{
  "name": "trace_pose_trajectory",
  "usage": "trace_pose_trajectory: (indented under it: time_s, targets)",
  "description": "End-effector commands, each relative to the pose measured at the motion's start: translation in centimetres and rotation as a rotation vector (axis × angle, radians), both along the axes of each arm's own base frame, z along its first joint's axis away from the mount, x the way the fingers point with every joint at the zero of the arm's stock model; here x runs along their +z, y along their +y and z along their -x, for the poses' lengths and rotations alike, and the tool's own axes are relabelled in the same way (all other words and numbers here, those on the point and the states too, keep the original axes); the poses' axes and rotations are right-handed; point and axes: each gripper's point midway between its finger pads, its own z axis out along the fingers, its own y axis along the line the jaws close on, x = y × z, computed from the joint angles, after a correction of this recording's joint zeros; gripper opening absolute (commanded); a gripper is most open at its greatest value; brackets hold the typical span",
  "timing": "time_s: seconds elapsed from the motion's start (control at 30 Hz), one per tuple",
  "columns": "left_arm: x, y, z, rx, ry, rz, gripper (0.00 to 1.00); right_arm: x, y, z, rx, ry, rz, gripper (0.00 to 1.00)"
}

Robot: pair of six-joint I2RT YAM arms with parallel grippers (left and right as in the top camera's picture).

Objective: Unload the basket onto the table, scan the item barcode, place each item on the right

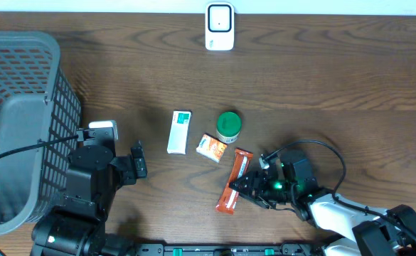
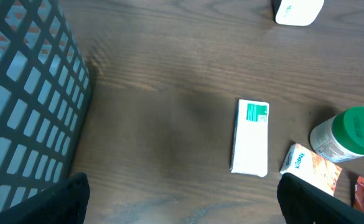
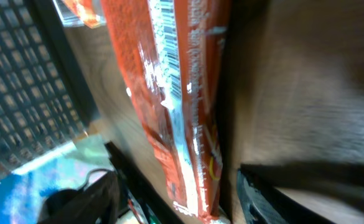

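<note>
Grey plastic mesh basket (image 1: 23, 85) hugs the desk's left edge, partly cut off. Next to it is the left claw (image 1: 138, 160), spread wide with nothing in it. Mid-desk there's a white box with a green band (image 1: 179, 132), a small orange carton (image 1: 212, 148), a white scanner (image 1: 220, 27) at the back edge and a green-lidded jar (image 1: 228, 126). The orange-red snack bar wrapper (image 1: 234, 182) lies near the front edge, right between the fingers of the right claw (image 1: 249, 188). Its barcode (image 3: 169, 31) shows in the wrist view. That view's blurry though, so I can't tell if it's actually pinching.
</note>
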Motion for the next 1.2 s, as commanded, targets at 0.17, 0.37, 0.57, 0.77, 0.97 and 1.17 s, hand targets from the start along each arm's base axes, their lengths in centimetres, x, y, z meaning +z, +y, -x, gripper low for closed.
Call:
trace_pose_trajectory:
  time_s: [0.17,0.37,0.57,0.77,0.97,1.17]
  targets:
    - [0.3,0.4,-0.1,0.021,-0.010,-0.006,0.95,-10.1,-11.5,4.1,-0.227,0.083,0.671,0.60]
    - [0.3,0.4,-0.1,0.021,-0.010,-0.006,0.95,-10.1,-11.9,3.7,-0.242,0.062,0.691,0.43]
    - [0.2,0.4,0.0,0.021,-0.006,-0.007,0.95,-9.9,-11.6,3.0,-0.233,0.021,0.681,0.03]
    - [-0.2,0.5,0.3,0.021,0.015,-0.013,0.95,-9.0,-10.0,1.1,-0.159,-0.110,0.618,0.01]
    - [-0.2,0.5,0.3,0.021,0.015,-0.013,0.96,-7.7,-7.5,0.6,-0.012,-0.213,0.510,0.01]
    - [-0.2,0.5,0.3,0.021,0.015,-0.013,0.96,-6.3,-6.7,0.0,0.068,-0.250,0.509,0.01]
